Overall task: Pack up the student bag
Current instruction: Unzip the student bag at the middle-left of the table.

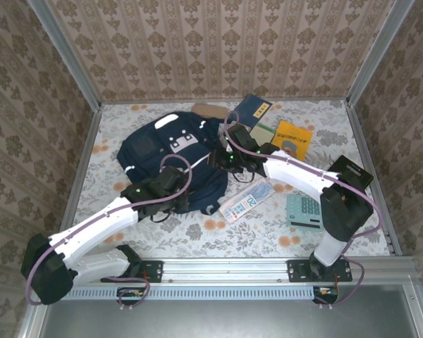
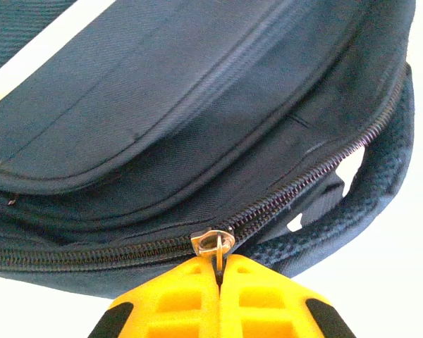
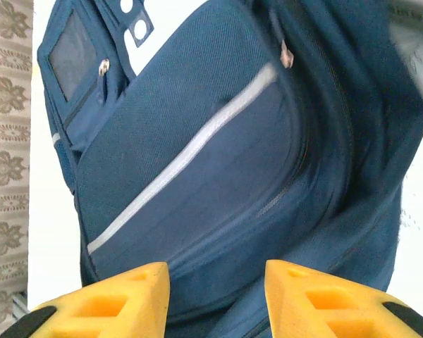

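Observation:
The student bag (image 1: 173, 151), navy blue with thin white stripes and white patches, lies flat at the left middle of the table. My left gripper (image 1: 170, 190) is at its near edge, shut on the metal zipper pull (image 2: 213, 243); the yellow fingers (image 2: 190, 296) meet with the pull tab pinched between them. To the right of the pull the zipper gapes a little. My right gripper (image 1: 222, 158) hovers over the right side of the student bag (image 3: 218, 162). Its jaws (image 3: 217, 271) stand open with nothing between them, above the front pocket with its white stripe.
Right of the bag lie a dark blue book (image 1: 254, 109), a yellow book (image 1: 292, 135), a white printed flat case (image 1: 247, 201), a teal calculator (image 1: 303, 209) and a black object (image 1: 349, 171). A brown item (image 1: 208, 110) lies at the back. Walls enclose the table.

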### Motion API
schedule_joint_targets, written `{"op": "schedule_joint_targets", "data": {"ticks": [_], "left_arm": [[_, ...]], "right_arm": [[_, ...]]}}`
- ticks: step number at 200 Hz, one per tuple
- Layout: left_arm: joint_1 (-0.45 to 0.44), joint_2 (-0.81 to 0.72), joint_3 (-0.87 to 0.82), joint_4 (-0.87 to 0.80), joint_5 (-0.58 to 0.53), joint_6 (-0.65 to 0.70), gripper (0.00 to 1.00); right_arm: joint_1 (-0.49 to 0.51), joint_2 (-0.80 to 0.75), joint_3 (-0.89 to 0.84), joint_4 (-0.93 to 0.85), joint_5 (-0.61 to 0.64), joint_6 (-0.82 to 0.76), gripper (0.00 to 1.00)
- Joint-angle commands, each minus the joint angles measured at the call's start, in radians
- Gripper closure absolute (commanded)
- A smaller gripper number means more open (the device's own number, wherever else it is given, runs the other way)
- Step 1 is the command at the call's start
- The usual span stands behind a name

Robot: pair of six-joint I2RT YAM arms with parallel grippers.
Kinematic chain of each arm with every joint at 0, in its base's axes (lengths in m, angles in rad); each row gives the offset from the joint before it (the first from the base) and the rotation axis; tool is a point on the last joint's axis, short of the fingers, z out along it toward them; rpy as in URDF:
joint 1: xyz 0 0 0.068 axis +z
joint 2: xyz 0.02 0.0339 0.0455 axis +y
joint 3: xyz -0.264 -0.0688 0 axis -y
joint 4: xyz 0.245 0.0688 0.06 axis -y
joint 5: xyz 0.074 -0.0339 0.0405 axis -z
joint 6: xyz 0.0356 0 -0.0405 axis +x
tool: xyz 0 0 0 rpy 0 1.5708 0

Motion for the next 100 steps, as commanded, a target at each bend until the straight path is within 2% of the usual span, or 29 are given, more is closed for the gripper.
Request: {"op": "schedule_joint_targets", "data": {"ticks": [1, 36, 82, 89, 100], "left_arm": [[-0.044, 0.048, 0.048, 0.115, 0.025, 0.027, 1.0], [-0.075, 0.1, 0.047, 0.171, 0.055, 0.035, 1.0], [-0.099, 0.14, 0.045, 0.205, 0.071, 0.05, 1.0], [-0.103, 0.144, 0.046, 0.203, 0.069, 0.053, 1.0], [-0.107, 0.147, 0.049, 0.195, 0.064, 0.056, 1.0]], "right_arm": [[0.023, -0.039, -0.062, -0.088, 0.047, 0.097, 0.6], [0.053, -0.067, -0.132, -0.066, 0.044, 0.197, 0.61], [0.075, -0.004, -0.11, -0.073, 0.044, 0.244, 0.62], [0.075, 0.001, -0.11, -0.067, 0.047, 0.25, 0.64], [0.074, 0.01, -0.107, -0.056, 0.053, 0.248, 0.75]]}}
